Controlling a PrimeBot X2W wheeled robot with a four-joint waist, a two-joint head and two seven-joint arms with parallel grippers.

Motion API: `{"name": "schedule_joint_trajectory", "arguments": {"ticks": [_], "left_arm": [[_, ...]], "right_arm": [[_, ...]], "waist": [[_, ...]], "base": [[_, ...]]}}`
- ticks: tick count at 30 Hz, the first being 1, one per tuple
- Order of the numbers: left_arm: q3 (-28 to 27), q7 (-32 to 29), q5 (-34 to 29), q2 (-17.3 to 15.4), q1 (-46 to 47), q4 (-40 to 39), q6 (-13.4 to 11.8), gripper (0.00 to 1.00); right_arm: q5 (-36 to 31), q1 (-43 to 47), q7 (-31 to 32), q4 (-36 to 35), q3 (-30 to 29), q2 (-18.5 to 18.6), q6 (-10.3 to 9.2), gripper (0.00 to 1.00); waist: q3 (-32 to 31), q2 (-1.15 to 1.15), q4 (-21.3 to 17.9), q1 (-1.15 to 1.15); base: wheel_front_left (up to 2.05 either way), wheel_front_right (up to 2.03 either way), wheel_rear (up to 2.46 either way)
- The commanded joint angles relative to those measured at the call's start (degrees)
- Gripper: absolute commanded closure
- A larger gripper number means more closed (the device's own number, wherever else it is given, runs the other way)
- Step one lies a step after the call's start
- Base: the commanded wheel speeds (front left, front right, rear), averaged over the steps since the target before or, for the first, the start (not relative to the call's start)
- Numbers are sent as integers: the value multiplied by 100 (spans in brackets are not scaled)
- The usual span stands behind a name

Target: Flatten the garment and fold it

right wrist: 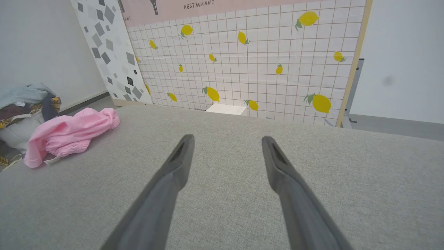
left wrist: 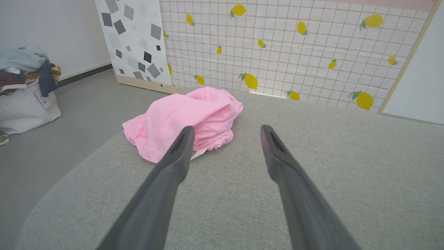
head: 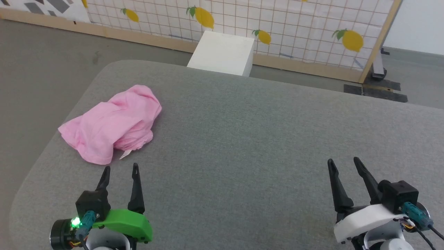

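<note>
Lying crumpled far left on the tabletop [head: 242, 139], pink garment [head: 111, 125]; left tool [head: 120, 167] and right tool [head: 343, 160] released, nearer.

The table [head: 242, 139] has a grey, woven fabric top with a fine, even texture, and its corners are broadly rounded. From the head view, its left edge runs diagonally from the near left corner up to the far left one, and its far edge slants down to the right.

A light pink garment [head: 111, 121] lies directly on the table in a crumpled, bunched heap. It sits on the left part of the table, close to the left edge. Its folds are piled over one another, and a gathered hem shows on its near right side. A small white label [head: 125, 154] sticks out from under the near edge of the garment and rests flat on the grey top.
</note>
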State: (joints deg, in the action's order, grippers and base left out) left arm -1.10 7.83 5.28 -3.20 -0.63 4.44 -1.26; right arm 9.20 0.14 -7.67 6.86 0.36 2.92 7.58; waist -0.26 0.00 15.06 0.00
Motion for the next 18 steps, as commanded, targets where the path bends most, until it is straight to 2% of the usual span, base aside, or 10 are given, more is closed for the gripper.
{"name": "schedule_joint_trajectory", "arguments": {"ticks": [1, 18], "left_arm": [[-11, 61, 55, 17, -91, 26, -26, 0], [14, 262, 169, 22, -175, 88, -116, 0]], "right_arm": [[75, 91, -73, 42, 19, -2, -5, 0], [280, 117, -275, 229, 53, -3, -6, 0]], "waist": [[-3, 0, 76, 0], [-20, 0, 474, 0]], "base": [[0, 0, 0], [0, 0, 0]]}}
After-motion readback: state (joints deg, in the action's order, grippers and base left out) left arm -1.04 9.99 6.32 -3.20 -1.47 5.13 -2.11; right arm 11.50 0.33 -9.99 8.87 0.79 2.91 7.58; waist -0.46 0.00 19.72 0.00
